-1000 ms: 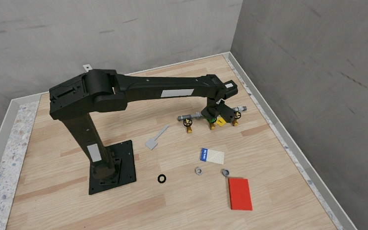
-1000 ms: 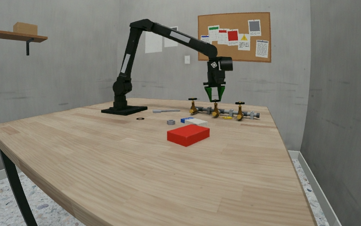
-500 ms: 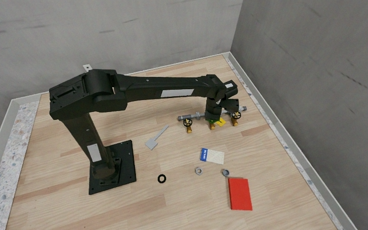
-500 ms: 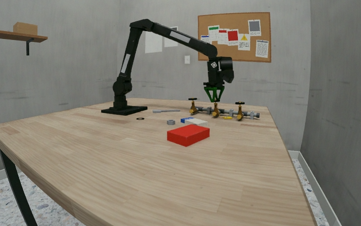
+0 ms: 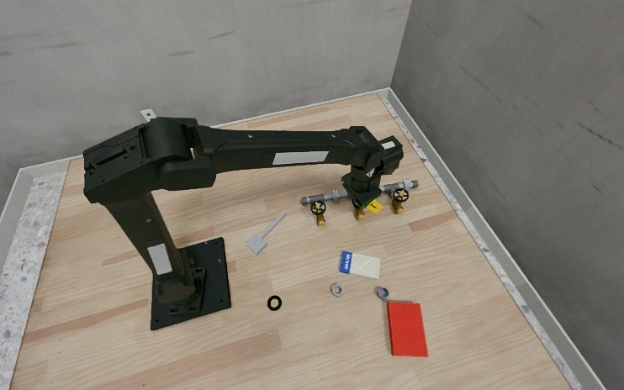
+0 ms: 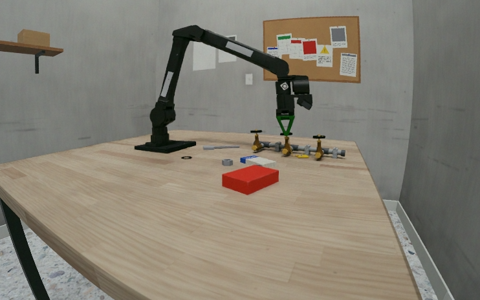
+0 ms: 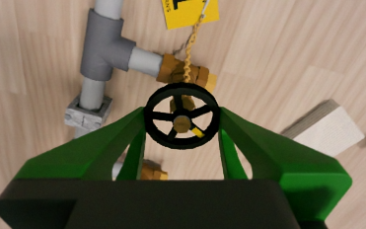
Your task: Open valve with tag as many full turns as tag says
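Observation:
A grey pipe [image 5: 324, 197] [image 6: 301, 147] [image 7: 103, 44] lies on the table and carries three brass valves with black handwheels. A yellow tag [image 5: 375, 207] [image 6: 302, 156] [image 7: 188, 12] is chained to the middle valve [image 6: 286, 148]; its number is cut off by the edge of the wrist view. My gripper [image 5: 360, 199] [image 6: 286, 133] [image 7: 182, 114] points straight down, and its green fingers are shut on the rim of the middle handwheel [image 7: 153, 114]. The left valve [image 5: 318, 208] [image 6: 257, 141] and the right valve [image 5: 403, 190] [image 6: 319, 148] stand free on either side.
In front of the pipe are a white box with a blue end [image 5: 360, 264] [image 6: 259, 160] [image 7: 329, 129], a red block [image 5: 406, 328] [image 6: 250, 178], two grey nuts [image 5: 336, 289] [image 5: 382, 292], a black ring [image 5: 274, 303] and a grey paddle [image 5: 261, 237]. The arm's base [image 5: 191, 286] stands at the left.

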`<state>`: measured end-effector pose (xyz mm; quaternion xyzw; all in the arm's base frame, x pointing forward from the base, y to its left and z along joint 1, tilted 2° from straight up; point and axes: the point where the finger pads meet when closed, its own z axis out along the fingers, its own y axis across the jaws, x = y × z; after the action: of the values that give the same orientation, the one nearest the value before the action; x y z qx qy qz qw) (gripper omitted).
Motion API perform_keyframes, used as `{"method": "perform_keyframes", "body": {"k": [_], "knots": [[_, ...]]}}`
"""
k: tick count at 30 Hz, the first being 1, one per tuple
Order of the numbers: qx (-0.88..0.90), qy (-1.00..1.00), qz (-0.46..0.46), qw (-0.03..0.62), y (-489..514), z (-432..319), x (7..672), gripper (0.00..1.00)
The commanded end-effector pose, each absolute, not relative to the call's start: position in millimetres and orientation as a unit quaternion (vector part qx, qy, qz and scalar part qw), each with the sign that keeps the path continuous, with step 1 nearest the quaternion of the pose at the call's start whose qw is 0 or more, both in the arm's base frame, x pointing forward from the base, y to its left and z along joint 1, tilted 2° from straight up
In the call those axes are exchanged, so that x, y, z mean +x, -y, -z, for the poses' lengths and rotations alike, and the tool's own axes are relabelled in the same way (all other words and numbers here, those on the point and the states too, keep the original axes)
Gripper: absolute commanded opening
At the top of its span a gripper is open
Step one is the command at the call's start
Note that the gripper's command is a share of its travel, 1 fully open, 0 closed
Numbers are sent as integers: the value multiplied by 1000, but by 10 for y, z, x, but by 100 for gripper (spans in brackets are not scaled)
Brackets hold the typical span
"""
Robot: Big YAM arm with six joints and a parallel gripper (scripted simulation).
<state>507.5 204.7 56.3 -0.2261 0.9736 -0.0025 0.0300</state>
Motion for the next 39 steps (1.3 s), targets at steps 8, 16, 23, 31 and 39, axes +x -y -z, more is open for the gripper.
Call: {"method": "perform_keyframes", "body": {"k": [8, 16, 23, 31, 39], "knots": [[-524, -851, 12, 36, -2065, -489, 5119, 0], [-667, -744, 18, 32, -2065, -489, 5118, 0], [-747, -664, 20, 27, -2066, -489, 5118, 0], [-751, -660, 21, 27, -2064, -489, 5119, 0], [-751, -660, 21, 26, -2064, -489, 5119, 0]]}}
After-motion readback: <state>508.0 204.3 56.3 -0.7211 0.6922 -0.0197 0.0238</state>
